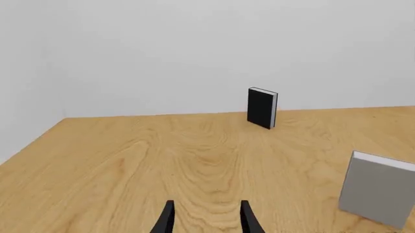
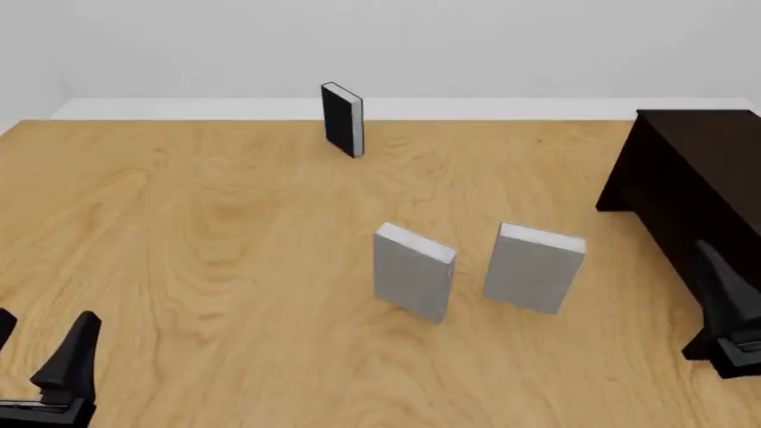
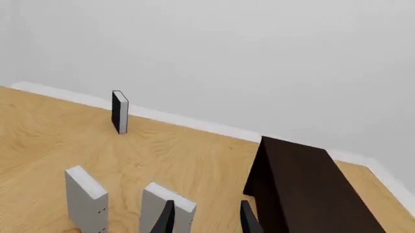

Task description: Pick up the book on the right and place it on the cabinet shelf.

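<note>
The book (image 2: 534, 267) stands upright mid-table, just right of its grey twin (image 2: 414, 271) and left of the cabinet (image 2: 701, 187) — both grippers, left (image 1: 206, 216) and right (image 3: 206, 216), spread and empty. A careless approach could topple it — or grab the twin.

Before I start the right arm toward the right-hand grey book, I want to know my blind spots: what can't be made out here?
- Cabinet shelf: too dark inside to make out; the dark brown cabinet presents its open side towards the books, cut by the front view's right edge.
- Right grey book: base cut off by the bottom edge of the right wrist view.
- Left gripper: cut off by the front view's corner.
- Book titles: none readable.
</note>
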### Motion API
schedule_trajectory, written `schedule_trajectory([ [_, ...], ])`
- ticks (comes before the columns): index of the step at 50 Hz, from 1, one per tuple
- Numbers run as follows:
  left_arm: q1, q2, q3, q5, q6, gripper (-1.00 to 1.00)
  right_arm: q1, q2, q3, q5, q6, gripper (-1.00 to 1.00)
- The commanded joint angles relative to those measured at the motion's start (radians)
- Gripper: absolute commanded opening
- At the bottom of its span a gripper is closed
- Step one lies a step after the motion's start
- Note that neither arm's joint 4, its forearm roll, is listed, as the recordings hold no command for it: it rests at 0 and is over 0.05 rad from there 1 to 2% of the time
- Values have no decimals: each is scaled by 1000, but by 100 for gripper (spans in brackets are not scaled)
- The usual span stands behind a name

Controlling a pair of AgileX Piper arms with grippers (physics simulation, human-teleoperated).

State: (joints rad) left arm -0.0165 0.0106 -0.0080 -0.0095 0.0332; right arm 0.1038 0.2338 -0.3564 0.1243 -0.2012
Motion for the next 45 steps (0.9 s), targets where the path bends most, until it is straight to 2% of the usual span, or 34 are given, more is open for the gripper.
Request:
schedule_trajectory([
  [1,-5,6,0,-3,5,100,80,219,-226,74,-138,100],
  [9,-9,12,0,-3,11,100,118,346,-420,165,-237,100],
  [18,-11,22,3,-7,9,100,165,465,-552,237,-305,100],
  [26,-22,40,5,-20,16,100,231,610,-756,365,-373,100],
  [27,-24,39,4,-19,10,100,238,648,-810,401,-360,100],
  [29,-26,38,3,-18,10,100,250,698,-859,443,-397,100],
  [36,-31,18,6,-1,9,100,295,832,-1081,618,-419,100],
  [45,-29,8,5,8,-2,100,299,1009,-1378,835,-467,100],
])
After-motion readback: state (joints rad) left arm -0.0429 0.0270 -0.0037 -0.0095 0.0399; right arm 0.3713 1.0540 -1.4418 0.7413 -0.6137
